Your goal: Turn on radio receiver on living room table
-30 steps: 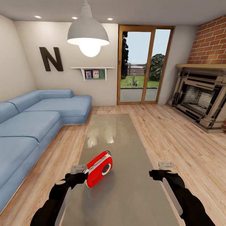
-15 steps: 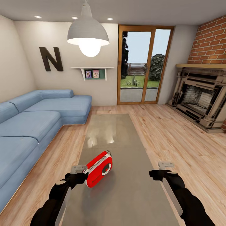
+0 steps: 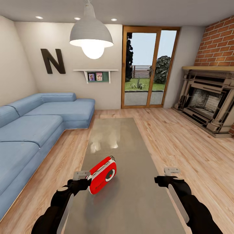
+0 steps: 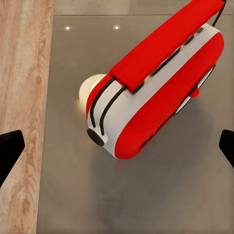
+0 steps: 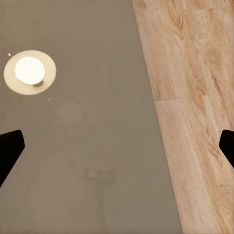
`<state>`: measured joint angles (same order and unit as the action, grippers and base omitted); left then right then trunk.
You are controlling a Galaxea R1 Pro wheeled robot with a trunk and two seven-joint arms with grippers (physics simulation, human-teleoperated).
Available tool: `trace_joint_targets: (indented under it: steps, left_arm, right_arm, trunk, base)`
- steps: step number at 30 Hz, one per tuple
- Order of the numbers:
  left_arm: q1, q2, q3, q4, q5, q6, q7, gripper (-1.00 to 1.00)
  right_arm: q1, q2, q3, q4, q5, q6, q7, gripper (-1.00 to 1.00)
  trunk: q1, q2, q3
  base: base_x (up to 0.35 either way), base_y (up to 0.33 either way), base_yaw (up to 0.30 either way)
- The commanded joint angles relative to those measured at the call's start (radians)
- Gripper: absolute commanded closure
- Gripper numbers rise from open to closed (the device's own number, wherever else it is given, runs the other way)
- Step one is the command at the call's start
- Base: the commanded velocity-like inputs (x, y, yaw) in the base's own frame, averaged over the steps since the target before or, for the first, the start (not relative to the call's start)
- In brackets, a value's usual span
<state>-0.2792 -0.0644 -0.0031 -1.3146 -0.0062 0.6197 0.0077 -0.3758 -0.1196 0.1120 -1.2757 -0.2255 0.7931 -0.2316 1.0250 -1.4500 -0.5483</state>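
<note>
The red radio receiver (image 3: 102,175) lies tilted on the glossy grey table (image 3: 130,201), near its left edge. The left gripper (image 3: 81,175) hovers just beside it, fingers spread wide and holding nothing. Over the table's right side, the right gripper (image 3: 171,170) is also spread wide and holds nothing.
</note>
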Motion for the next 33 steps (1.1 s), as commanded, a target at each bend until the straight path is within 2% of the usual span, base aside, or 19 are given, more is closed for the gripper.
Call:
trace_joint_targets:
  steps: [1, 33]
  left_arm:
    - [0.0, 0.0, 0.0, 0.0, 0.0, 0.0, 0.0, -1.0]
    - [0.0, 0.0, -0.002, 0.005, 0.002, 0.0, 0.0, -1.0]
  right_arm:
    - [0.0, 0.0, 0.0, 0.0, 0.0, 0.0, 0.0, -1.0]
    - [0.0, 0.0, 0.0, 0.001, 0.0, -0.003, 0.001, -1.0]
  trunk:
    - [0.0, 0.0, 0.0]
    - [0.0, 0.0, 0.0]
  base:
    - [0.0, 0.0, 0.0]
    - [0.0, 0.0, 0.0]
